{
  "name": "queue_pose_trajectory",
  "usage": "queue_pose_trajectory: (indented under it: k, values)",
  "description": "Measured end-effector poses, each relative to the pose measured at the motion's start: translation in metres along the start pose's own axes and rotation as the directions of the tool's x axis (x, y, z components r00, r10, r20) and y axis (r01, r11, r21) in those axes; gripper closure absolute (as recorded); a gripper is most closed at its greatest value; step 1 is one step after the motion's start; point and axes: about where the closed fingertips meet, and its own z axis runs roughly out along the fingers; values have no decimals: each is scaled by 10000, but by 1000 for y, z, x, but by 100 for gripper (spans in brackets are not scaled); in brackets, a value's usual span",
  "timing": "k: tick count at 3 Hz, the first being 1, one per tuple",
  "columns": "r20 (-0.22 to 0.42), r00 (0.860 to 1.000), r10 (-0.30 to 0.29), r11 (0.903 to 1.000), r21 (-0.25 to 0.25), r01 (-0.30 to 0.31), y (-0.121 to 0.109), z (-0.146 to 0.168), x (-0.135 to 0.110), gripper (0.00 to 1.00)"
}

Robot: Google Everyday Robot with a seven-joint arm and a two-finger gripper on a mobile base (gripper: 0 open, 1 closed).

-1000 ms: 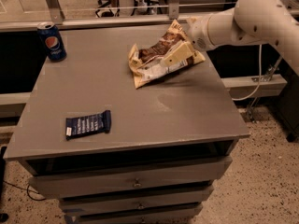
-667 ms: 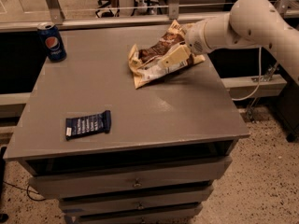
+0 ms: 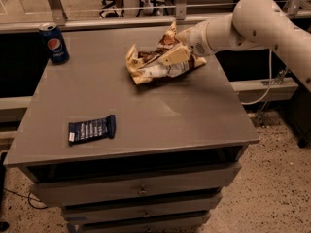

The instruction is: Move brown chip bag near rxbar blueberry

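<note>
status: task in its opening stage, transport not done.

item 1. the gripper (image 3: pixel 176 56) is at the far right part of the cabinet top (image 3: pixel 160 115), reached in from the right on the white arm (image 3: pixel 252 25). it is closing on the brown chip bag (image 3: pixel 150 67): one pale finger (image 3: pixel 170 57) lies across the bag's face and the foil is bunched around it (the opposing finger is hidden behind the bag).

item 2. the brown chip bag sits at the far right of the surface, crumpled, one corner standing up behind the gripper. whether its lower edge rests on the top or is just clear of it cannot be determined.

item 3. the rxbar blueberry (image 3: pixel 91 129) lies flat near the front left edge, well apart from the bag, with bare surface between them.

item 4. a pepsi can (image 3: pixel 54 43) stands upright at the far left corner, away from the likely path.

assessment: the grasp is not yet secured. outstanding work is finishing the grasp, the whole carry, diagonally toward the front left, then a set-down just beside the bar and release. risk noted: a low carry could drag the loose foil and nudge the bar.
</note>
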Motion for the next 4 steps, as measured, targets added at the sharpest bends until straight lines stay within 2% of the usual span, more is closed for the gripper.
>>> queue_pose_trajectory:
  k: [1, 2, 3, 4]
  values:
    - [272, 9996, -71, 10000, 34, 70, 14, -10, -19, 80]
    - [589, 9983, 11, 10000, -67, -7, 37, -17, -35, 100]
    - [609, 9972, 426, 9990, 84, -432, 68, -15, -45, 100]
    - [468, 9940, 991, 9935, 517, -1015, 99, 3, -52, 100]
